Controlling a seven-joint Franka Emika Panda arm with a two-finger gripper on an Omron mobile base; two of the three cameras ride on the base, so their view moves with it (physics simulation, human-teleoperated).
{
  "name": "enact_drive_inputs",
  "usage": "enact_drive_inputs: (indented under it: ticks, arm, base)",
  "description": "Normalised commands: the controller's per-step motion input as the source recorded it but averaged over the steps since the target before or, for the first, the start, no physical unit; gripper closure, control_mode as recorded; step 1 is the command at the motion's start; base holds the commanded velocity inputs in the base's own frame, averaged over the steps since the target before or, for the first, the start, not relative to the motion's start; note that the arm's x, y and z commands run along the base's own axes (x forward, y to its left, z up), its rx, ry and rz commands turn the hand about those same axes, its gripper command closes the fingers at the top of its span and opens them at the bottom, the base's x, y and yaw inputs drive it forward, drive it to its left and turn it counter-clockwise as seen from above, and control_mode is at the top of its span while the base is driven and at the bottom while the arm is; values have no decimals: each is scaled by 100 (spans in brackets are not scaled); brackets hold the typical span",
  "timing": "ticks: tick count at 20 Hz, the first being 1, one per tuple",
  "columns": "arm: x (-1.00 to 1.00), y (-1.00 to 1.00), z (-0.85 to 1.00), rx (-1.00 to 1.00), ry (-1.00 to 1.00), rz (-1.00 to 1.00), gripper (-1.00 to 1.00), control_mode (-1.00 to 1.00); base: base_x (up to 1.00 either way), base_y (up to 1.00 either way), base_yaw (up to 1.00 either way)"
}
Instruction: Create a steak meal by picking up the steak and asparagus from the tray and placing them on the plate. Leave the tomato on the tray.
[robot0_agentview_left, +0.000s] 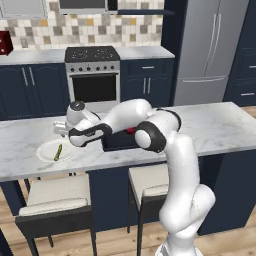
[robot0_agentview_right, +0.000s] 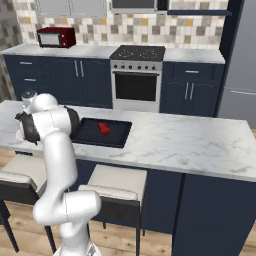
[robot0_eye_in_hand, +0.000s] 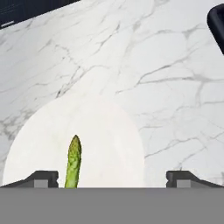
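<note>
While tool (robot0_eye_in_hand: 112, 178) hangs w/ fingers apart, asparagus (robot0_eye_in_hand: 73, 162) lies on plate (robot0_eye_in_hand: 109, 131); no legible writing.

No legible text, label or number on anything here.

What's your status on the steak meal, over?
Gripper open, empty, above plate. Asparagus on plate. Two red items on tray, steak and tomato. Nothing in the way.

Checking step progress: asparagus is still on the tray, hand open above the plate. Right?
Not quite. The asparagus already lies on the white plate, as the hand view and the left base view show. The hand is open above the plate, as you said.
</note>
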Motion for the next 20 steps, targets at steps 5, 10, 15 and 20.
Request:
enact_drive_inputs:
  ticks: [5, 10, 15, 20]
  arm:
    - [0, -100, 20, 0, -11, 0, -100, -100]
    - [0, -100, 10, -1, -18, 7, -100, -100]
    - [0, -100, 0, -13, -16, 20, -100, -100]
    - [3, -99, 0, -23, -4, 21, -100, -100]
  base:
    - [0, 0, 0]
    - [0, 0, 0]
    - [0, 0, 0]
    - [0, 0, 0]
